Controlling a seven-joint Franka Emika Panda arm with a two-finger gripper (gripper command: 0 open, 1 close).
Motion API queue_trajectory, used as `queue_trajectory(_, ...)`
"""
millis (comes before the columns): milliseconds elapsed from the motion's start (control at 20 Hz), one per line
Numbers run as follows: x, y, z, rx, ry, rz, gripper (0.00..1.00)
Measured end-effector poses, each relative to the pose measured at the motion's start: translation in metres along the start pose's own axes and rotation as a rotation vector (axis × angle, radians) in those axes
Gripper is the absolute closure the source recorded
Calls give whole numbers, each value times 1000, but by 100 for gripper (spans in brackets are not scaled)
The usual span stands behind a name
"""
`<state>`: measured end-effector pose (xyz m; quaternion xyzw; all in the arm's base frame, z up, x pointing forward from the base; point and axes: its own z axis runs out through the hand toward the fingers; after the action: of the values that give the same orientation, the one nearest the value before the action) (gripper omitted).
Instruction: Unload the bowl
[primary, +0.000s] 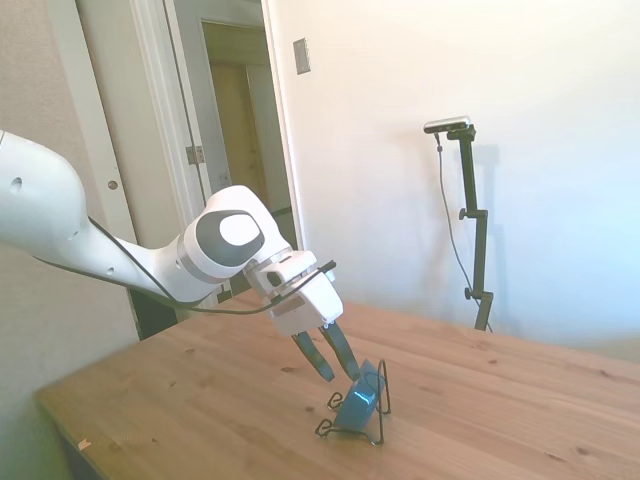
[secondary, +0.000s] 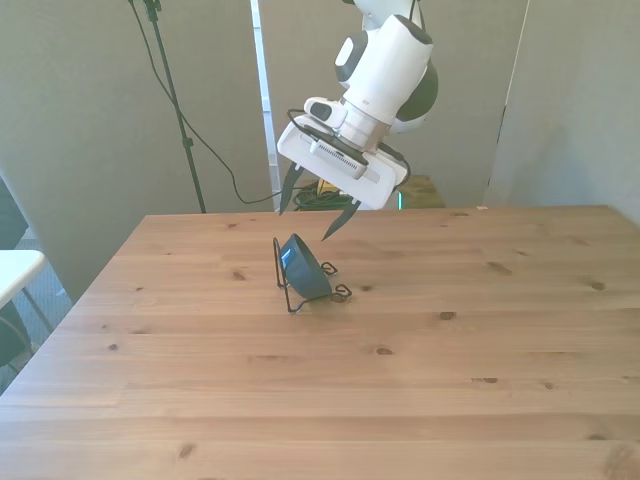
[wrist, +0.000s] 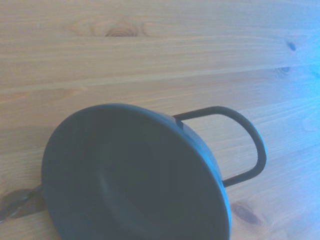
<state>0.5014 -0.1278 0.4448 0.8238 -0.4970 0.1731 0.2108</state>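
Note:
The small blue bowl (primary: 358, 403) (secondary: 305, 268) stands on edge, leaning in a thin dark wire rack (primary: 379, 412) (secondary: 284, 283) on the wooden table (secondary: 450, 350). Up close in the wrist view, the bowl (wrist: 130, 180) shows its hollow side, with a loop of the rack (wrist: 252, 145) behind it. My gripper (primary: 338, 368) (secondary: 308, 222) hangs open just above the bowl, tilted, its two dark fingers spread narrower than the rim. Nothing is between them.
A pale wall runs behind the table in the side view, with a doorway (primary: 240, 120) at the back left. A white surface (secondary: 15, 270) shows at the front view's left edge, beside the table.

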Motion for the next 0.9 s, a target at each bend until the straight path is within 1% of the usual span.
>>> queue_trajectory(400, 0, -3, 22, -26, 24, 25, 0)
queue_trajectory(450, 0, -4, 24, -27, 28, 32, 100)
queue_trajectory(650, 2, -5, 33, -29, 32, 48, 100)
queue_trajectory(900, 2, -7, 38, -34, 52, 61, 100)
